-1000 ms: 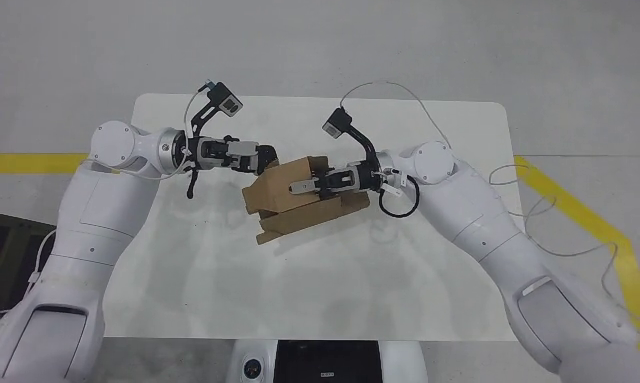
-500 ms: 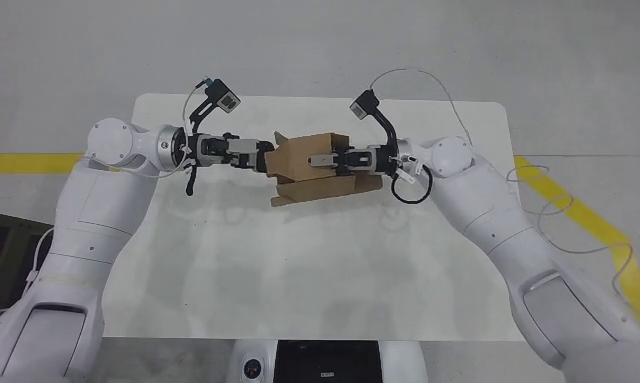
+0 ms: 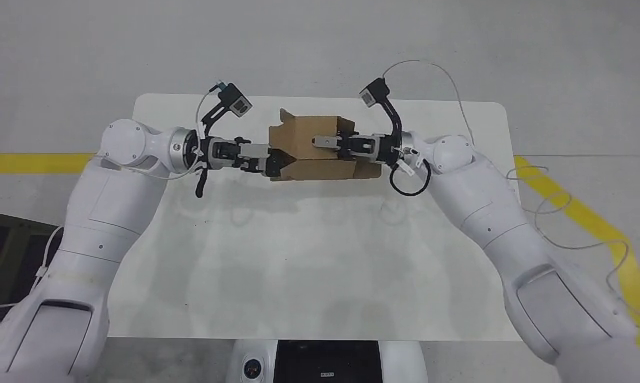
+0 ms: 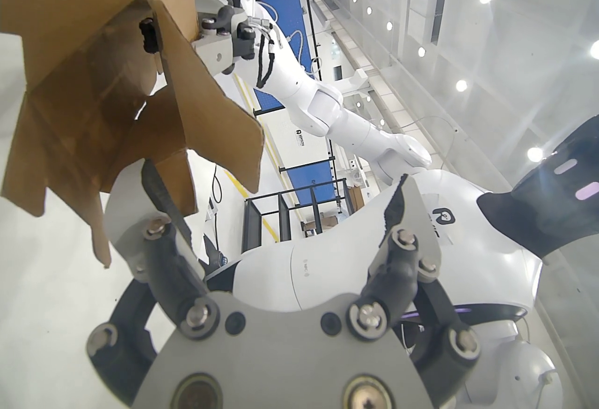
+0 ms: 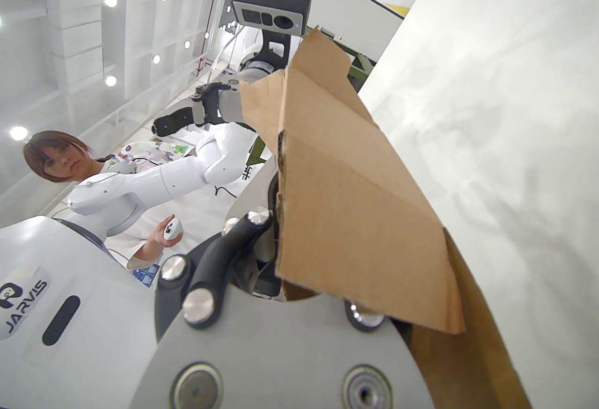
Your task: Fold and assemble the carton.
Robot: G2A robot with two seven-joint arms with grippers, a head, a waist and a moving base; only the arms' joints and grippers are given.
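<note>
The brown carton is held above the far middle of the white table, partly opened, with its flaps loose. My right gripper is shut on one carton wall; in the left wrist view one of its fingertips shows inside the carton. In the right wrist view the carton hides one of the fingers. My left gripper is at the carton's other end. It stands open, with one finger right beside a hanging flap and nothing between the two fingers.
The table top is bare around and in front of the carton. Both arms reach in from the sides and meet at the carton. Thin cables loop over the table's far right corner.
The right arm has carried the carton from the table's middle toward the far side, raising and turning it. The left gripper stayed open at the carton's left end throughout.
</note>
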